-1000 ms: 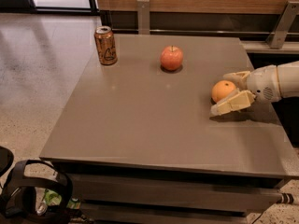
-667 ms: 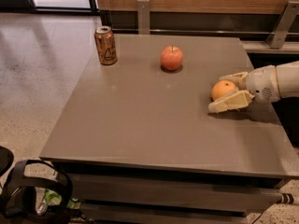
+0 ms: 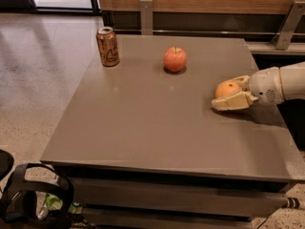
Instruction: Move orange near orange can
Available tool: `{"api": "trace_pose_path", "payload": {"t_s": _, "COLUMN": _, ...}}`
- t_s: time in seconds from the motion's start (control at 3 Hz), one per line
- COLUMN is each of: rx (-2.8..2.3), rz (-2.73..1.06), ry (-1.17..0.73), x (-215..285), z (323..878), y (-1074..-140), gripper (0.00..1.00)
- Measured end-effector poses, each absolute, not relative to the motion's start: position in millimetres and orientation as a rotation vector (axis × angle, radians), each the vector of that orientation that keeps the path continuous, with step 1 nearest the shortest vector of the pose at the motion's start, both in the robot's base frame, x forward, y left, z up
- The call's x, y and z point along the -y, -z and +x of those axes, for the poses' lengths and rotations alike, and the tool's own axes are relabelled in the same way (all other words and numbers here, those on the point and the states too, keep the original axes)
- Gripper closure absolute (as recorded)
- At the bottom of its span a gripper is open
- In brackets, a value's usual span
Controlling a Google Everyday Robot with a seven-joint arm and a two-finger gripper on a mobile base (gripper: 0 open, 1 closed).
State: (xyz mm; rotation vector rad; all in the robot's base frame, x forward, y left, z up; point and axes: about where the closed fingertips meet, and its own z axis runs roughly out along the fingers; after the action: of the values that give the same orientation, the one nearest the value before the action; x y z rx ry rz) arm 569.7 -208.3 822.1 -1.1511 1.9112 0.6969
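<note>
Tool (image 3: 224, 93) at right side of table (image 3: 143, 128), pinching orange (image 3: 227, 88) (orange can (image 3: 108, 46) well apart, far-left corner).

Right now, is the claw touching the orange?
Touching. The camera view shows the claw at the table's right side, its near finger lying against the orange's front with no gap, the other finger behind it.

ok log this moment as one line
gripper: right side of table, fingers around orange | orange can: upright, far left corner | apple: between them | orange not yet near can
</note>
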Motion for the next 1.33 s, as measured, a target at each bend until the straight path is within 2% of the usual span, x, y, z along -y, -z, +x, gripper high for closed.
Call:
{"api": "trace_pose_path", "payload": {"t_s": 0.33, "rx": -1.910, "rz": -1.154, "ry": -0.701, "x": 206, "z": 570, "y": -821, "gripper": 1.00}}
{"api": "trace_pose_path", "payload": {"t_s": 1.0, "rx": -1.885, "rz": -1.181, "ry": -0.702, "x": 175, "z": 601, "y": -860, "gripper": 1.00}}
{"api": "trace_pose_path", "payload": {"t_s": 1.33, "rx": -1.852, "rz": -1.212, "ry": -0.748, "x": 112, "z": 633, "y": -885, "gripper": 1.00}}
